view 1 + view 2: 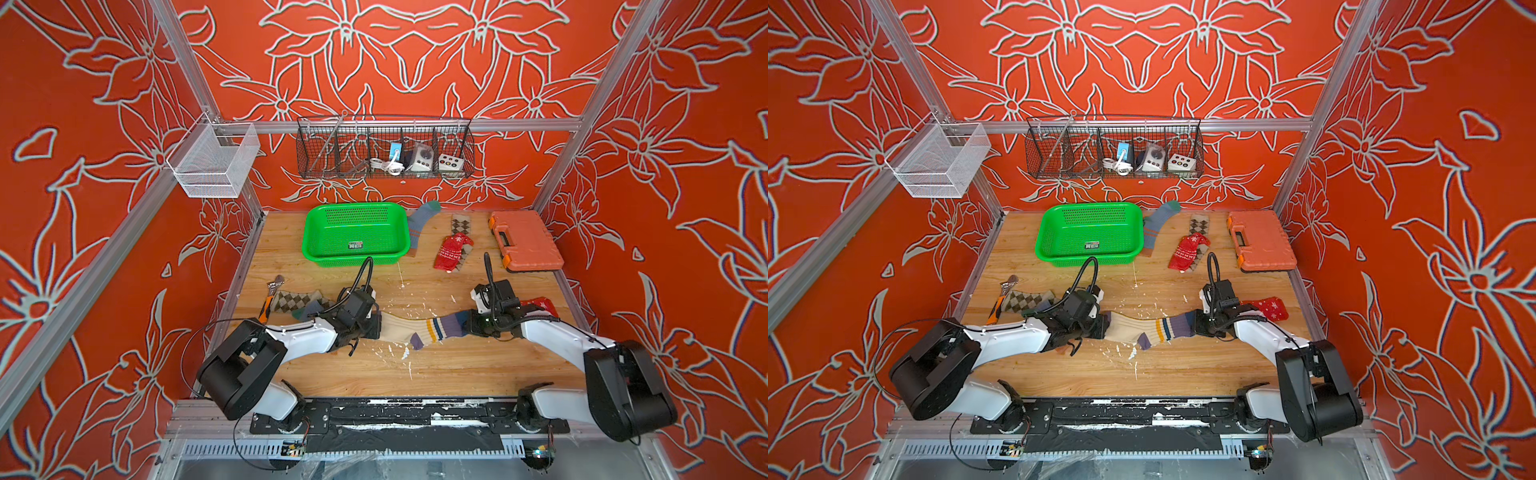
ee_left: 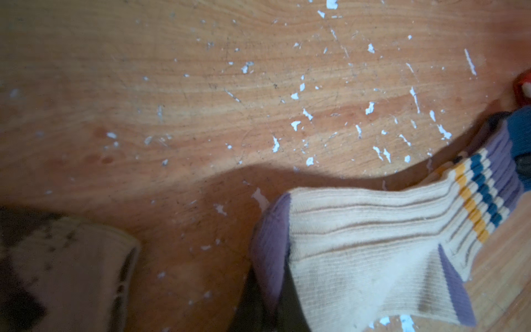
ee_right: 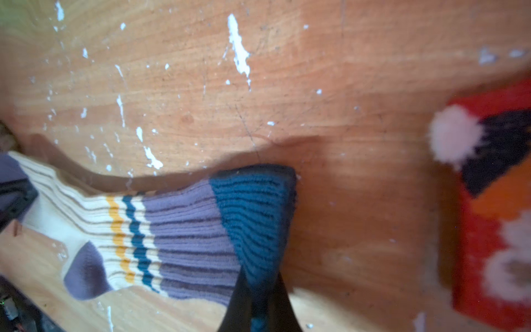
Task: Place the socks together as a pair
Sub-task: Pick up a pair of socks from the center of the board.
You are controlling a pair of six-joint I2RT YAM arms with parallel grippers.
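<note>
A beige sock [image 1: 401,328] with yellow, navy and purple stripes hangs stretched between my two grippers over the front middle of the table. My left gripper [image 1: 379,326] is shut on its purple toe [image 2: 270,253]. My right gripper [image 1: 469,326] is shut on its navy cuff [image 3: 253,207]. An argyle sock [image 1: 293,301] and a blue sock [image 1: 312,308] lie behind my left arm. At the back lie another blue sock [image 1: 419,226], an argyle sock [image 1: 460,224] and a red snowflake sock [image 1: 451,253]. A second red sock [image 1: 542,305] lies behind my right gripper.
A green basket [image 1: 357,206] stands at the back left, and an orange tool case [image 1: 525,241] at the back right. An orange-handled wrench lies by the left edge. Two wire baskets [image 1: 384,149] hang on the frame.
</note>
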